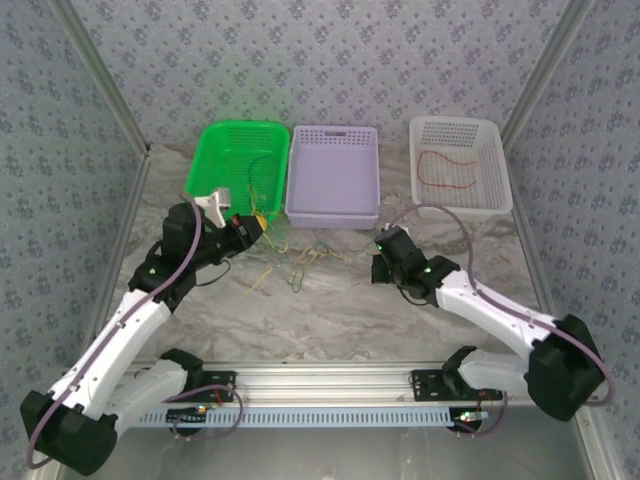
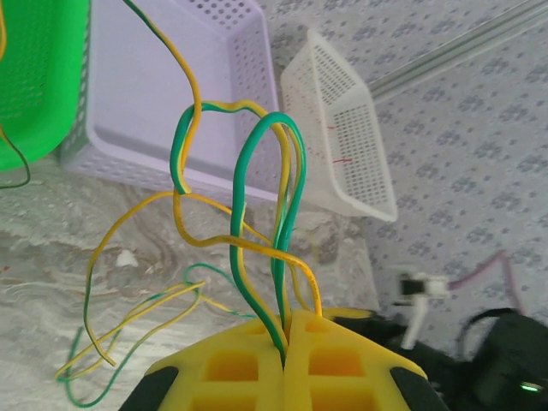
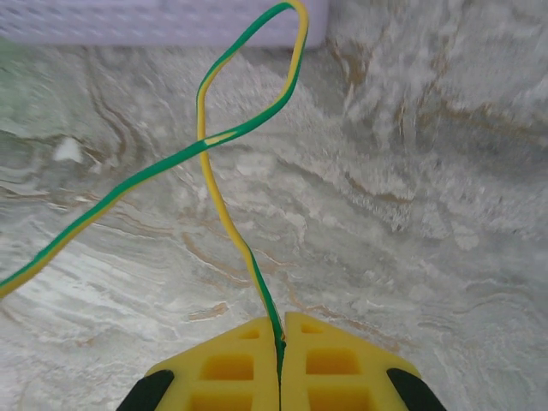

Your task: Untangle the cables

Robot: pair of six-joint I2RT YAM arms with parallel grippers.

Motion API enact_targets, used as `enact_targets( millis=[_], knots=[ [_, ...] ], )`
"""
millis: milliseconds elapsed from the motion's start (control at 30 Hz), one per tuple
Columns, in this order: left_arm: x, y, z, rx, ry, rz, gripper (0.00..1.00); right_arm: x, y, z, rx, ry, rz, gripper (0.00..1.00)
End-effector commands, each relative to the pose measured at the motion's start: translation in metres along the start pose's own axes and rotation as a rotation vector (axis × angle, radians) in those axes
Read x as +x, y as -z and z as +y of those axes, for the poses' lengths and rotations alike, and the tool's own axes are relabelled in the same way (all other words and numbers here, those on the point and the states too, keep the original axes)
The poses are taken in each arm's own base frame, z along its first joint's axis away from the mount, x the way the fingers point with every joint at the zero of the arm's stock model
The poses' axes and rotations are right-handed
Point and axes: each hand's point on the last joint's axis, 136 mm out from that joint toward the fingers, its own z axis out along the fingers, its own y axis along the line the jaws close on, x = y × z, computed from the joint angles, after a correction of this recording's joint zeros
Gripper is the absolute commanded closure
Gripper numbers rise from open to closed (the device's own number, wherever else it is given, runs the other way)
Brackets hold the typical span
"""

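- The green basket (image 1: 205, 160) sits far left. It is glossy plastic with a fine mesh, sloping walls and rounded corners. A thin dark wire (image 1: 252, 172) curls inside it.
- The left gripper (image 1: 252, 230) hovers just in front of that basket's near right corner. In the wrist view its blocky yellow fingers (image 2: 231, 360), moulded with square pockets, are pressed together at the tips (image 2: 284, 330), pinching green and yellow strands.
- The cables (image 1: 295, 265) lie in a loose tangle on the table between the two grippers, just near of the lilac basket. They are thin and floppy, with a smooth plastic skin. From the left fingers they rise in tall narrow loops (image 2: 279, 257), twisting over one another, while slack yellow and green ends trail off to the left.
- The lilac basket (image 1: 335, 130) is a matte rectangle with rows of small holes in its walls. It touches the green one.
- The table (image 1: 350, 320) has a marble pattern, pale grey with tan veins.
- The right gripper (image 1: 380, 243) is near the lilac basket's near right corner. Its jaws (image 3: 281, 330) are closed on one green-and-yellow striped cable (image 3: 227, 223), which arcs into a single crossed loop.
- The white basket (image 1: 455, 125), far right, is an open lattice. A red wire (image 1: 445, 170) squiggles on its floor.
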Motion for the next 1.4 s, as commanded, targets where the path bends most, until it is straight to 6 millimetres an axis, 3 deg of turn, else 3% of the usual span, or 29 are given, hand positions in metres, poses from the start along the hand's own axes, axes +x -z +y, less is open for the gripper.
enact_targets(
  millis=[0, 100, 367, 567, 600, 667, 767, 967, 1100, 1367],
  knots=[
    [0.010, 0.000, 0.016, -0.074, -0.026, -0.002, 1.00, -0.025, 0.038, -0.003, -0.014, 0.028, -0.118, 1.00],
    [0.028, -0.009, 0.034, -0.104, -0.016, 0.020, 1.00, -0.040, 0.065, -0.007, -0.035, 0.027, -0.186, 1.00],
    [0.074, -0.047, 0.078, -0.215, -0.030, 0.087, 1.00, -0.068, 0.111, -0.012, -0.069, -0.002, -0.298, 1.00],
    [0.094, -0.079, 0.101, -0.310, -0.066, 0.133, 0.99, -0.080, 0.126, -0.009, -0.086, -0.005, -0.323, 1.00],
    [0.094, -0.083, 0.103, -0.322, -0.071, 0.135, 0.94, -0.080, 0.126, -0.009, -0.088, -0.005, -0.324, 1.00],
    [0.092, -0.088, 0.106, -0.345, -0.079, 0.134, 0.59, -0.078, 0.123, -0.008, -0.089, 0.001, -0.313, 1.00],
    [0.081, -0.085, 0.097, -0.345, -0.088, 0.101, 0.39, -0.071, 0.114, -0.010, -0.077, 0.010, -0.285, 1.00],
    [0.055, -0.055, 0.047, -0.222, -0.163, 0.010, 0.34, -0.062, 0.103, -0.008, -0.084, 0.010, -0.254, 1.00],
    [0.056, -0.041, 0.012, -0.071, -0.255, 0.021, 0.34, -0.060, 0.097, -0.003, -0.102, 0.019, -0.229, 1.00],
    [0.058, -0.029, -0.010, -0.005, -0.495, 0.080, 0.31, -0.057, 0.081, 0.018, -0.159, 0.069, -0.148, 1.00]
  ],
)
